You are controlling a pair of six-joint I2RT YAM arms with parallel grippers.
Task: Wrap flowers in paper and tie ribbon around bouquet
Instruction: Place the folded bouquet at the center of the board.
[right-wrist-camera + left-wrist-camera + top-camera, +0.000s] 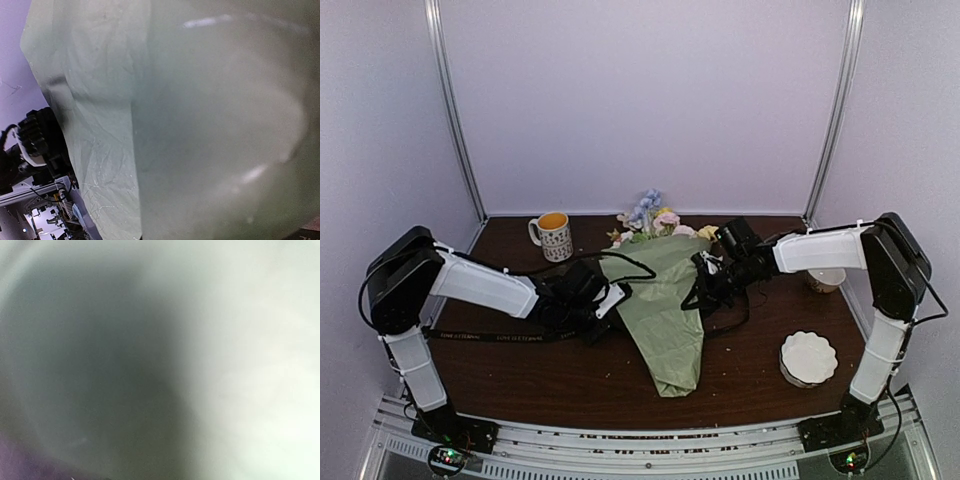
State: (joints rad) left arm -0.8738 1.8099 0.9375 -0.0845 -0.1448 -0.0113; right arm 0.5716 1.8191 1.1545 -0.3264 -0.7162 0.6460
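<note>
Paper of a pale sage green, thin and creased [665, 320], is rolled into a cone around a bunch of small pastel flowers [653, 215]. This bouquet [672, 350] lies mid-surface, blooms at the far end and tip toward the arms' bases. The stems are hidden inside the wrap.

Both wrist views are swamped by green paper too close to focus on, and the left one is pure blur. A long narrow black ribbon [500, 337] lies flat on the dark brown surface [750, 390] to the left, its right end lost under the left arm.

A white patterned mug [554, 238] with an orange inside stands back left. A white scalloped dish [809, 358] sits front right. A pale cup [827, 280] is half hidden behind the right arm.

The left jaws sit against the cone's left edge, and I cannot tell whether they are clenched or released. The right jaws are clenched at its right edge, but whether they pinch paper doesn't show.
</note>
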